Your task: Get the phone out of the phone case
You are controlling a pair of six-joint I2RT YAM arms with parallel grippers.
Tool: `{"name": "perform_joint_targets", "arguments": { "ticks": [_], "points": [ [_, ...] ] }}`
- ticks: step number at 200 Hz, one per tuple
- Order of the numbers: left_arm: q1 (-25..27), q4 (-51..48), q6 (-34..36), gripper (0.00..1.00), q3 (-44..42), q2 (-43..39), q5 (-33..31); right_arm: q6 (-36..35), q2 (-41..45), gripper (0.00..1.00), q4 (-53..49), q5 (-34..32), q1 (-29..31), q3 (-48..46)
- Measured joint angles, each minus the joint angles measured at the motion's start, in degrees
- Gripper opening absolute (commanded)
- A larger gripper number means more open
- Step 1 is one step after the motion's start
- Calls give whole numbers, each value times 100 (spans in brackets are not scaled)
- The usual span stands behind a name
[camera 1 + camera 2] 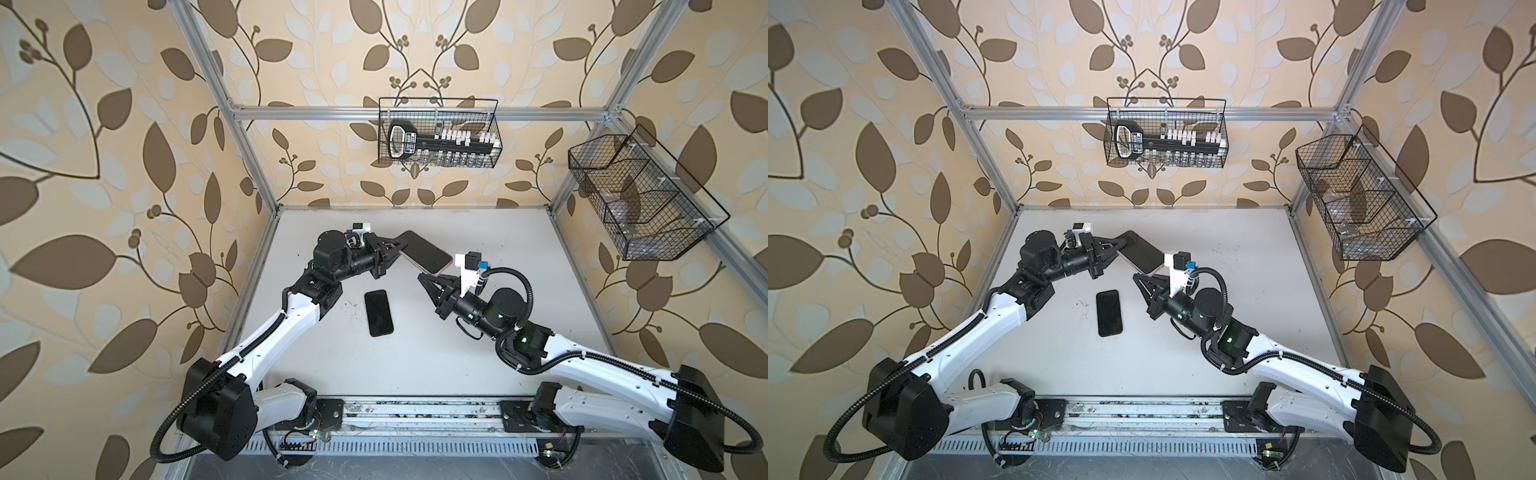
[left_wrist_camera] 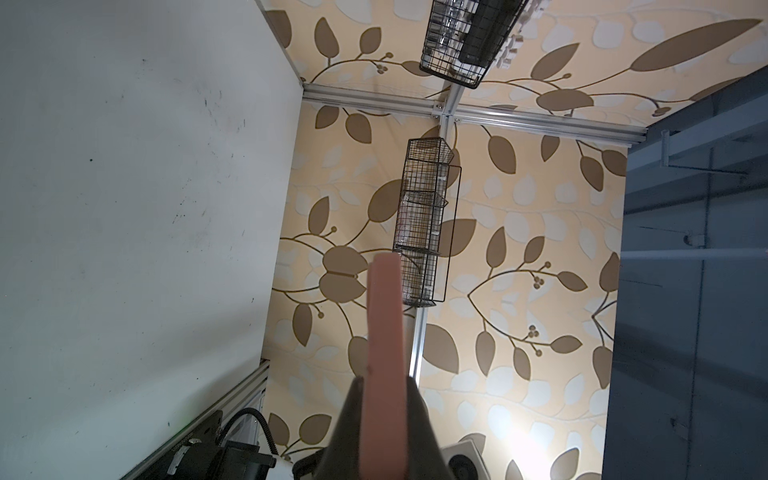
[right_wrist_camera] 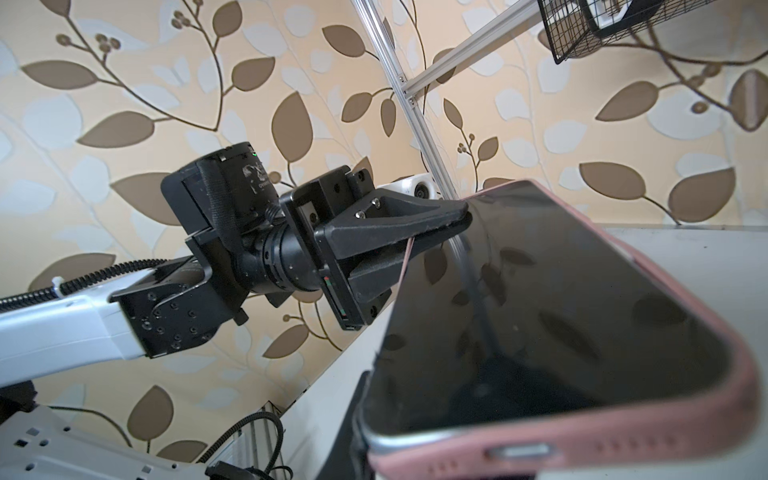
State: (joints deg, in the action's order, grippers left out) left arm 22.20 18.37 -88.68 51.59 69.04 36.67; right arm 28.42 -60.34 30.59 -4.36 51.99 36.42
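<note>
A phone with a dark screen, in a pink phone case, hangs tilted above the white table, held between both grippers. My left gripper is shut on its far left corner; in the left wrist view the pink case edge runs out between the two dark fingers. My right gripper is shut on the near right corner. There one dark finger lies against the phone, and a silver rim shows above the case's lip. The other right finger is hidden under the phone.
A second black phone without a case lies flat on the table between the arms. A wire basket with tools hangs on the back wall. Another wire basket hangs on the right wall.
</note>
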Motion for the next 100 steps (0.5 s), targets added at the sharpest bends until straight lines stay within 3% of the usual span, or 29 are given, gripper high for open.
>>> {"name": "perform_joint_targets", "arguments": {
  "ticks": [70, 100],
  "points": [
    [-83, 2, -168, 0, 0, -52, -114, 90, 35, 11, 70, -103, -494, -487],
    [-85, 24, -85, 0, 33, -83, -105, 341, 46, 16, 83, 177, -662, -555]
  ]
}}
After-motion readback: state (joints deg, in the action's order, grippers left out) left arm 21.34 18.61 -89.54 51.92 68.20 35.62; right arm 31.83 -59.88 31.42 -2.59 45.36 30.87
